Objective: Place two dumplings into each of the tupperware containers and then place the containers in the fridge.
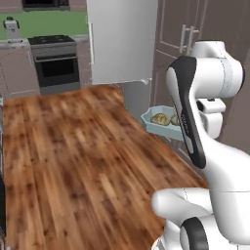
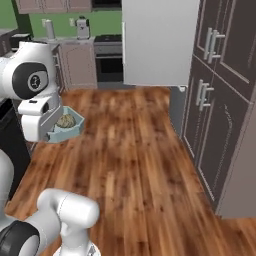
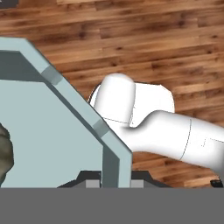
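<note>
Hand view: my jaws are clamped on the rim of a tupperware container [image 3: 111,153] holding a dumpling [image 3: 3,151], high above the wooden floor [image 3: 144,39].

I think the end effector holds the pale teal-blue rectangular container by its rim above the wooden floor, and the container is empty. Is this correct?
Not quite: the pale teal-blue rectangular container is not empty. The left base view shows two tan-brown dumplings inside it. The rest holds: the end effector is shut on its rim, above the wooden floor.
</note>
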Robot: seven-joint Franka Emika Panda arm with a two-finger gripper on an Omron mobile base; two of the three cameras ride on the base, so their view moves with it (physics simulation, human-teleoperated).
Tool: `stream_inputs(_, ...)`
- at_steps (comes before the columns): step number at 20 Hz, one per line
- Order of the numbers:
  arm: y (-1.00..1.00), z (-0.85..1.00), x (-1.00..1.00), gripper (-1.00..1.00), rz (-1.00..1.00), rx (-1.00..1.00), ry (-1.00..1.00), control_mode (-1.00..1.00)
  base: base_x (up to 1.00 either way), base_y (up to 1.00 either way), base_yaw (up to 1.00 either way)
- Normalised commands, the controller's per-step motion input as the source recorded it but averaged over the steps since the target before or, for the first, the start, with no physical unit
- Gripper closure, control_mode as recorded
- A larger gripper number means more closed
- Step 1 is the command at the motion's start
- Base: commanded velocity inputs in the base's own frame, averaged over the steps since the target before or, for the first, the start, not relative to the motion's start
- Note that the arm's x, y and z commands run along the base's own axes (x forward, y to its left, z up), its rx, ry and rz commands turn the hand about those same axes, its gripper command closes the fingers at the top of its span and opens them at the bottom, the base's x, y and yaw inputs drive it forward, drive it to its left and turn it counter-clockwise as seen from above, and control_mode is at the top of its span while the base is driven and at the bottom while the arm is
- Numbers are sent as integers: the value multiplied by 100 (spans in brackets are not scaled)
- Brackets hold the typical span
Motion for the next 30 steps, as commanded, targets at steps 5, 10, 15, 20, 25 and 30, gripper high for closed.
stream_inputs(5, 0, 0, 0, 100, 0, 0, 0, 100, 100, 20, 11)
stream_inputs(10, 0, 0, 0, 100, 0, 0, 0, 100, 100, 45, 2)
stream_inputs(15, 0, 0, 0, 100, 0, 0, 0, 100, 100, 52, 0)
stream_inputs(20, 0, 0, 0, 100, 0, 0, 0, 100, 100, 48, 1)
stream_inputs(25, 0, 0, 0, 100, 0, 0, 0, 100, 100, 43, 1)
stream_inputs(30, 0, 0, 0, 100, 0, 0, 0, 100, 100, 54, 2)
